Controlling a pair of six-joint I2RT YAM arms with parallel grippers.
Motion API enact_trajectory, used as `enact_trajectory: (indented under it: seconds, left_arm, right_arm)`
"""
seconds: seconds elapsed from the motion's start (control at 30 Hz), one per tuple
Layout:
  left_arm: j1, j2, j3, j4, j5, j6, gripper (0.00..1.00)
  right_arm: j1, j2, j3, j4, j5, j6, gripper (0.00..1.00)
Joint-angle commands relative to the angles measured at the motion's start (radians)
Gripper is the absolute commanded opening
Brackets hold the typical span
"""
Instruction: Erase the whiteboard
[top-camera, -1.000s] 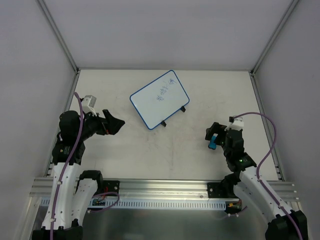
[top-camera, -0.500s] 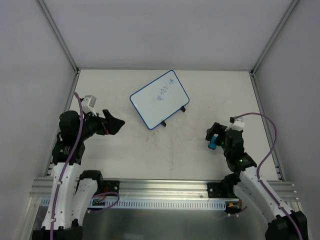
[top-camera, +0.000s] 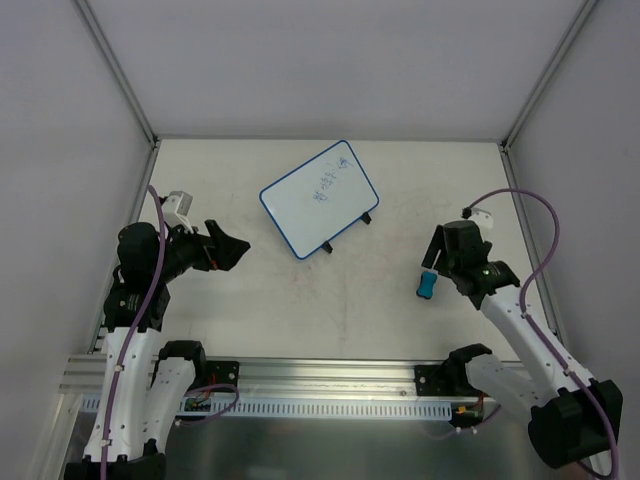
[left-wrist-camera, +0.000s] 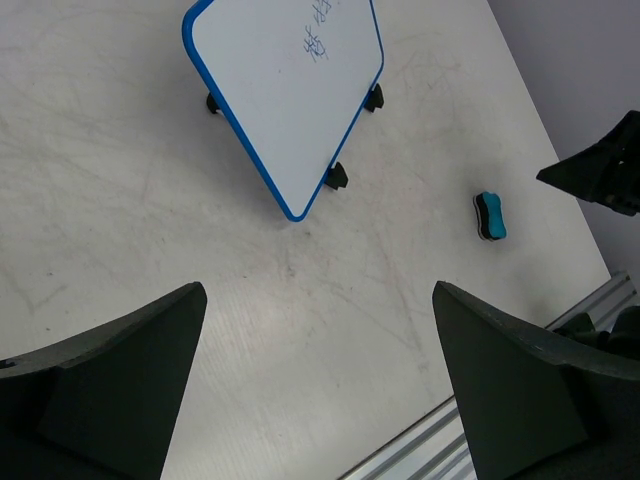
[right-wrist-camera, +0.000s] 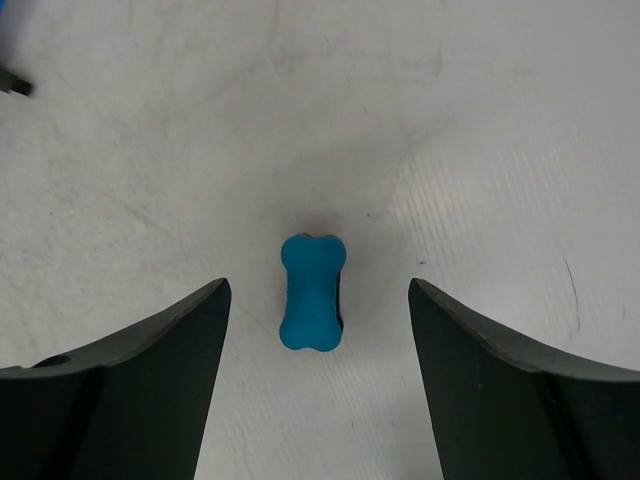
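The right gripper (right-wrist-camera: 317, 285), jaws wide and empty, hangs straight above the eraser (right-wrist-camera: 312, 292), whose long axis lies across the closing direction.

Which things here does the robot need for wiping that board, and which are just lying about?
Needed: whiteboard with blue writing; blue eraser; right gripper, open over it.
Just there: left gripper, open, holding nothing; table; metal rail.

Blue-rimmed whiteboard (top-camera: 319, 199), faint writing
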Motion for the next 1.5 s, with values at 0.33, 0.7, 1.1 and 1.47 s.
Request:
enact_trajectory:
  seconds: [0.33,0.7,1.1,1.47]
  left_arm:
    - [0.002,-0.016,0.002,-0.010,0.050,0.001,0.99]
    - [0.002,-0.025,-0.003,-0.010,0.045,-0.001,0.99]
    - [0.002,-0.016,-0.003,-0.010,0.055,0.002,0.99]
    - [0.002,-0.016,-0.002,-0.010,0.059,0.004,0.99]
  right_arm:
    - [0.005,0.048,-0.046,-0.133,-0.069,0.135,0.75]
    - [0.005,0.183,-0.061,-0.043,-0.176,0.071,0.71]
    - [0.003,0.311,-0.056,0.033,-0.175,0.043,0.59]
    - [-0.003,0.377,-0.023,0.040,-0.152,0.029,0.59]
